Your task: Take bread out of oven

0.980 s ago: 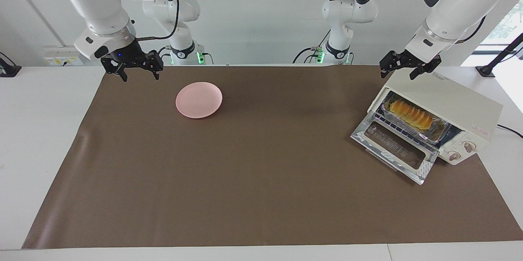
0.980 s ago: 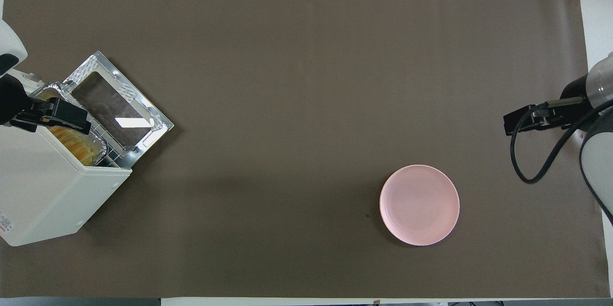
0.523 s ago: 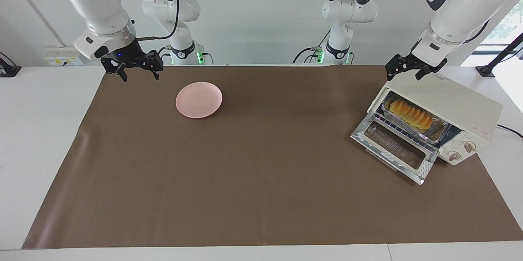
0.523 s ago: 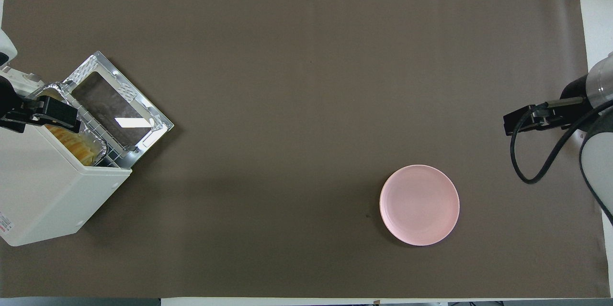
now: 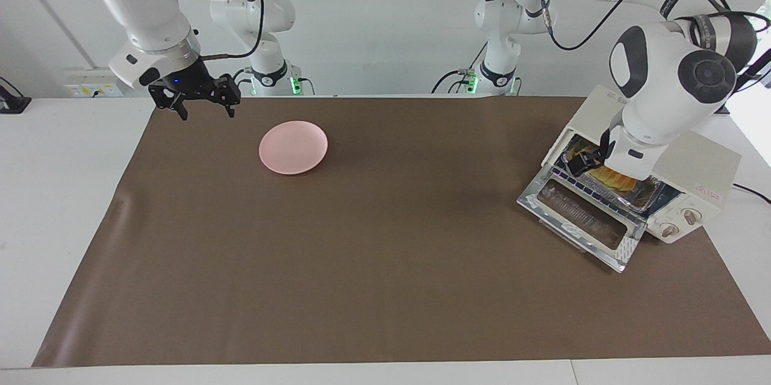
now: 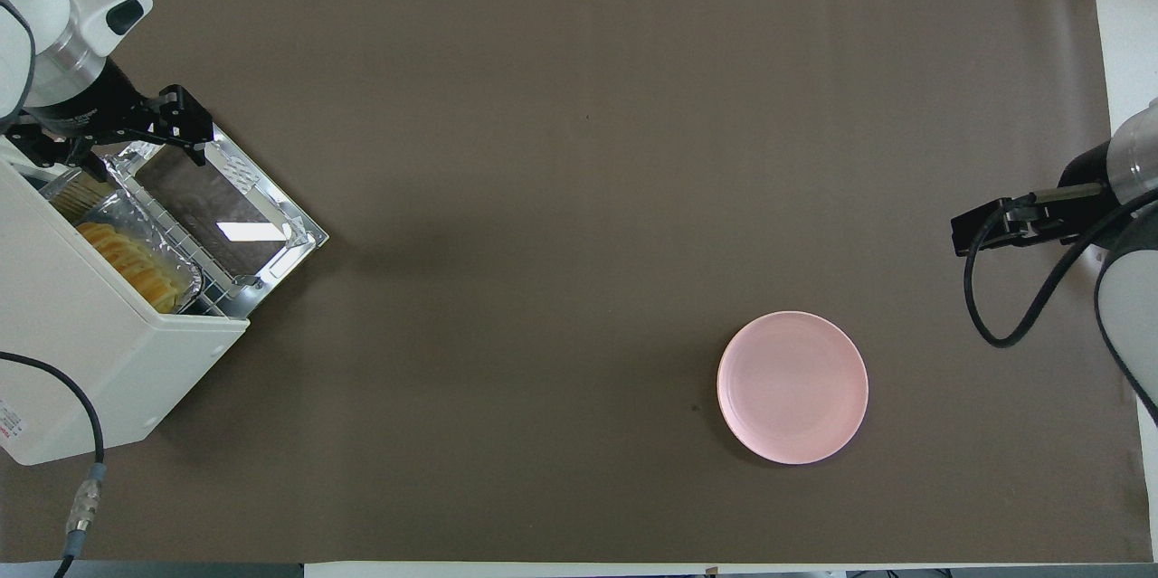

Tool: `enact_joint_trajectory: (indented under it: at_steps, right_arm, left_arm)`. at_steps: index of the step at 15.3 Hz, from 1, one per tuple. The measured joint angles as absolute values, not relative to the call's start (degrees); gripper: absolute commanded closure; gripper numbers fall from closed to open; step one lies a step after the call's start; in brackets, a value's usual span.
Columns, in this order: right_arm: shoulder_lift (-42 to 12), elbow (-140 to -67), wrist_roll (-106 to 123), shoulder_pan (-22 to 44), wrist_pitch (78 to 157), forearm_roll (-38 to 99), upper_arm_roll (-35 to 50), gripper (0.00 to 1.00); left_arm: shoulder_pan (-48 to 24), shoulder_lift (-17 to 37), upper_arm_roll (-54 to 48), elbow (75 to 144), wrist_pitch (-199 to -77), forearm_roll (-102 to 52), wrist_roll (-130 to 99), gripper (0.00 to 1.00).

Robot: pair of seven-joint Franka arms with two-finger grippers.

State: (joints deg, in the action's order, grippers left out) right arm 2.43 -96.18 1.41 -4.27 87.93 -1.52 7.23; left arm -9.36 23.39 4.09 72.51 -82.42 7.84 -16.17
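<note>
Across the white table (image 5: pixel 60 192) lies a brown mat (image 5: pixel 385 252) that covers most of its top. At the left arm's end of that mat stands the cream-white oven (image 5: pixel 692 162), turned at an angle, its glass door (image 5: pixel 581 216) dropped flat open and its 2 knobs showing beside the opening. On the wire rack inside sits a crinkled foil tray (image 6: pixel 176 257), and the bread (image 6: pixel 127 261) lies in that tray, still within the oven's mouth.

Toward the right arm's end, well apart from the oven, a pink plate (image 5: pixel 293 147) rests on the mat with nothing on it.

Over the oven's opening, the left gripper (image 5: pixel 587 159) hangs at the rack's front edge, over the tray's end and the bread; its jaws are apart and hold nothing, and I cannot tell whether a fingertip touches the foil. The right gripper (image 5: pixel 202 105) waits in the air over the mat's edge at its own end, jaws apart, holding nothing.
</note>
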Motion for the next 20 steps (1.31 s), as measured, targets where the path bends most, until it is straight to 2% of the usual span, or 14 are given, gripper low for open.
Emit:
enact_joint_trajectory:
  at_steps: [6, 14, 20]
  right_arm:
    - [2.43, -96.18, 1.41, -4.27, 87.93, -1.52, 7.23, 0.00]
    - [2.43, -96.18, 1.41, -4.27, 87.93, -1.52, 7.23, 0.00]
    - [2.43, -96.18, 1.41, -4.27, 87.93, -1.52, 7.23, 0.00]
  left_arm:
    - [-9.64, 24.07, 4.33, 79.52, -90.24, 11.29, -30.32, 0.00]
    - [-8.79, 17.72, 6.80, 95.46, -102.20, 12.13, -34.35, 0.00]
    - [-8.70, 15.43, 6.73, 102.47, -109.23, 12.21, -36.40, 0.00]
